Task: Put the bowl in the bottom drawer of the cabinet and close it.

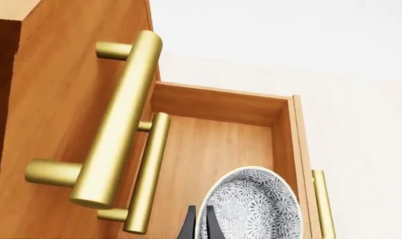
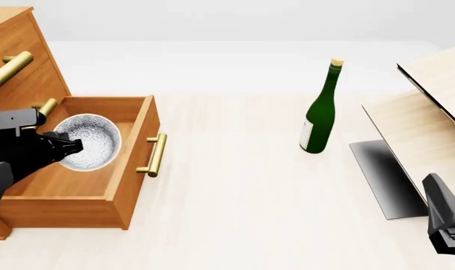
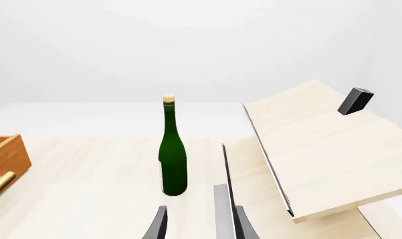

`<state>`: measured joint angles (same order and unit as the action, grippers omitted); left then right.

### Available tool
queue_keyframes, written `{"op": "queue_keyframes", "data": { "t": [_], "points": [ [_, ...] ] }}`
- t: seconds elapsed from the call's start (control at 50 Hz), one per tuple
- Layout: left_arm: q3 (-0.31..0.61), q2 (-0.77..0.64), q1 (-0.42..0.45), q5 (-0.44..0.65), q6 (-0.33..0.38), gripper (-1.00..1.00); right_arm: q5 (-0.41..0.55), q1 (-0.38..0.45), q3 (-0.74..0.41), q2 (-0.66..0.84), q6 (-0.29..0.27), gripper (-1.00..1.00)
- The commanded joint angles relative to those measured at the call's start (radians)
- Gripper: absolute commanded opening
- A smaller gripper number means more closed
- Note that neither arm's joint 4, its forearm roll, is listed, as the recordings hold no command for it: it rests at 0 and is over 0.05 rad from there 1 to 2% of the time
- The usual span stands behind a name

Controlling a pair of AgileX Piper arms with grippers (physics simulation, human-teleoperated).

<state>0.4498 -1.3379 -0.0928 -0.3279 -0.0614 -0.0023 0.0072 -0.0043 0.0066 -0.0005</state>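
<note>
The cabinet (image 2: 25, 56) stands at the table's far left with its bottom drawer (image 2: 133, 152) pulled out wide. The speckled white bowl (image 2: 96, 140) sits within the drawer's walls, towards the back. My left gripper (image 2: 71, 145) is shut on the bowl's left rim. In the left wrist view the two dark fingers (image 1: 187, 226) pinch that rim of the bowl (image 1: 257, 204), with the drawer's wooden floor (image 1: 208, 149) beyond. I cannot tell whether the bowl rests on the floor. My right gripper (image 2: 438, 194) hangs open at the near right, far from the cabinet, its fingers (image 3: 157, 224) holding nothing.
A green bottle (image 2: 320, 112) stands upright mid-table. A tilted pale wooden board structure (image 2: 430, 112) on a grey stand fills the right side. Brass bar handles (image 2: 6, 70) stick out of the two upper drawers above the open one, whose own handle (image 2: 156, 154) faces right.
</note>
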Motion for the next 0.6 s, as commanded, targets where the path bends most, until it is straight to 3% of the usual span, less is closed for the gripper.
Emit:
{"op": "queue_keyframes", "data": {
  "t": [0.02,0.6],
  "points": [
    [-0.006,-0.020,-0.011,-0.023,0.008,-1.00,0.000,0.000,0.000,0.000,0.000,1.00],
    [-0.020,-0.095,-0.039,-0.069,0.011,-1.00,0.000,0.000,0.000,0.000,0.000,1.00]
  ]
}}
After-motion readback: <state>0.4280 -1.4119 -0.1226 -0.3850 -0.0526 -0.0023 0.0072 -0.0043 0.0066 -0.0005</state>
